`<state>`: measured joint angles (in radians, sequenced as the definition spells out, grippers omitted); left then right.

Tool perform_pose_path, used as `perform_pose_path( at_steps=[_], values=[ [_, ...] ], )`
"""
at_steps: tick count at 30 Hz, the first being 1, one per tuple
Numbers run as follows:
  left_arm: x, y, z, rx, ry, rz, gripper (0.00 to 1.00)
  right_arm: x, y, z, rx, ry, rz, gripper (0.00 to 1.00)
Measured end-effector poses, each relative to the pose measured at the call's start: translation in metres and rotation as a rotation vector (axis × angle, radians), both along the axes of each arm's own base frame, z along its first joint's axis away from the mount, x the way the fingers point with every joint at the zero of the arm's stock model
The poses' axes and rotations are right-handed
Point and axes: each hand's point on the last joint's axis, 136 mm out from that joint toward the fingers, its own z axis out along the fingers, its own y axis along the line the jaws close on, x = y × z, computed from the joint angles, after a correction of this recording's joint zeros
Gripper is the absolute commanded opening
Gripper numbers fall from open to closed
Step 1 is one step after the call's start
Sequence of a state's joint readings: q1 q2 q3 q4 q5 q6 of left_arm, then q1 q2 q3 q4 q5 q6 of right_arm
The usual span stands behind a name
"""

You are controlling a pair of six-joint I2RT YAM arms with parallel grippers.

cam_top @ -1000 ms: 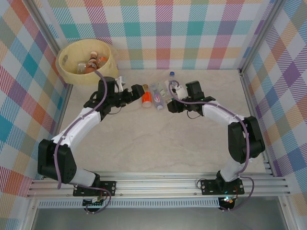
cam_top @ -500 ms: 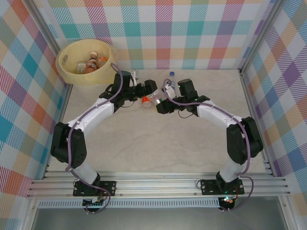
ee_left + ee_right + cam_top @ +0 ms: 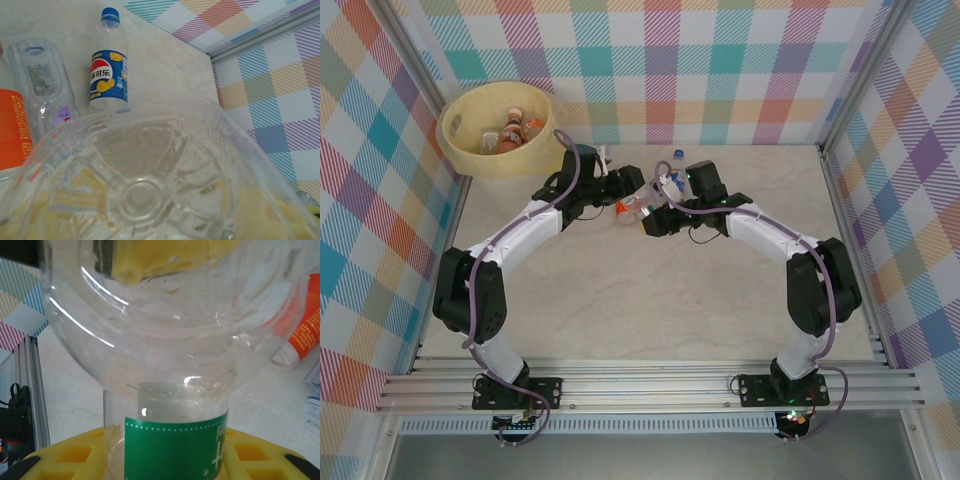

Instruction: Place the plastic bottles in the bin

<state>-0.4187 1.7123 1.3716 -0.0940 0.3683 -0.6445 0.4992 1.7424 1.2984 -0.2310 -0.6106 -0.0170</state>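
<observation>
Plastic bottles (image 3: 108,75) lie on the worktop (image 3: 650,290), several already in the far-left bin (image 3: 460,150). Right claw (image 3: 653,215) is clenched on a green-labelled bottle (image 3: 175,445), probably to pass it to the bin-side left claw (image 3: 632,188), whose grip I cannot tell.

1 bin (image 3: 470,160); 4 bottles (image 3: 108,75) outside; approx 3 inside, count unclear.

- Top external: from high above and behind the arm bases (image 3: 517,392), it looks steeply down on the whole table (image 3: 650,300), with the bin (image 3: 470,158) at the far left.
- Left wrist: well above the table, pressed against the base of a clear bottle (image 3: 145,195), facing the far right corner.
- Right wrist: equally close, against a green-labelled bottle (image 3: 172,450), looking along the tabletop.
- All three views share the orange-labelled bottle (image 3: 625,208).
</observation>
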Motion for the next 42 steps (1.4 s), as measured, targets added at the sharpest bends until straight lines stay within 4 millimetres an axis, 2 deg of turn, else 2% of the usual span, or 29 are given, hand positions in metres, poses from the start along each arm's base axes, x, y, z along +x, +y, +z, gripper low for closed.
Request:
perform_pose_path(
  at_steps=[5, 9, 13, 18, 22, 25, 29, 34, 38, 42],
  values=[
    [-0.001, 0.003, -0.004, 0.018, 0.014, 0.009, 0.54, 0.001, -0.001, 0.003, -0.019, -0.055, 0.028, 0.79],
    [0.001, 0.005, -0.006, 0.024, 0.017, 0.025, 0.54, -0.001, -0.011, 0.008, -0.048, -0.121, 0.018, 0.91],
    [0.004, 0.005, -0.002, 0.02, 0.019, 0.034, 0.53, -0.005, -0.023, 0.025, -0.051, -0.183, -0.005, 1.0],
    [0.008, 0.006, 0.001, 0.012, 0.023, 0.054, 0.53, -0.014, -0.035, 0.048, -0.021, -0.251, -0.063, 1.0],
    [0.011, 0.01, -0.001, 0.013, 0.033, 0.086, 0.53, 0.005, -0.051, 0.056, 0.015, -0.255, -0.284, 1.0],
    [0.015, 0.017, -0.001, 0.017, 0.035, 0.118, 0.53, 0.011, -0.063, 0.053, 0.062, -0.222, -0.417, 1.0],
    [0.018, 0.023, -0.002, 0.015, 0.041, 0.144, 0.53, 0.021, -0.074, 0.051, 0.103, -0.185, -0.545, 1.0],
    [0.024, 0.036, -0.002, 0.025, 0.05, 0.177, 0.53, 0.031, -0.083, 0.06, 0.138, -0.19, -0.639, 1.0],
    [0.033, 0.048, 0.018, 0.03, -0.004, 0.224, 0.53, 0.03, -0.091, 0.074, 0.139, -0.236, -0.666, 1.0],
    [0.043, 0.064, 0.06, 0.039, -0.118, 0.289, 0.53, 0.025, -0.098, 0.095, 0.152, -0.301, -0.674, 1.0]
  ],
)
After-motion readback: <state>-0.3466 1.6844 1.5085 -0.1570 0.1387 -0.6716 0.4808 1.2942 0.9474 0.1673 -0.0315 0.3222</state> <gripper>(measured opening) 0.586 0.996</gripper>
